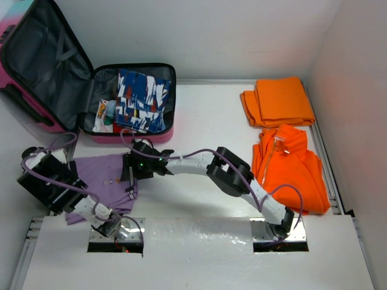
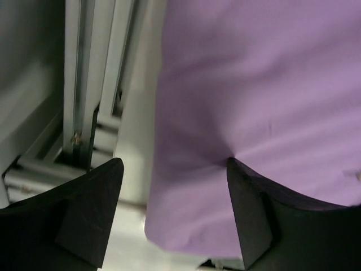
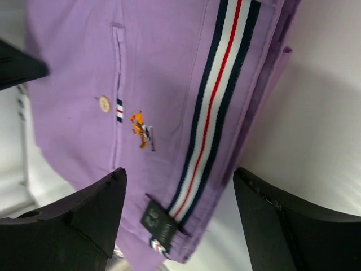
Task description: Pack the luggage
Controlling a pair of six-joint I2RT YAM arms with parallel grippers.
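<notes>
The left pincer (image 2: 174, 165) stands open astride the edge of the purple shorts (image 2: 254, 101); the right pincer (image 3: 180, 172) gapes over their striped band (image 3: 214, 107), gripping nothing.

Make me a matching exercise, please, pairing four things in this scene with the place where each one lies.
Things:
1. luggage
2. purple garment
3. blue-and-white patterned cloth
4. folded orange garment

Places:
A. far right of the table
B. inside the luggage
C. far left corner, lid raised
D. near left, in front of the luggage

Pairs: 1-C, 2-D, 3-B, 4-A.
</notes>
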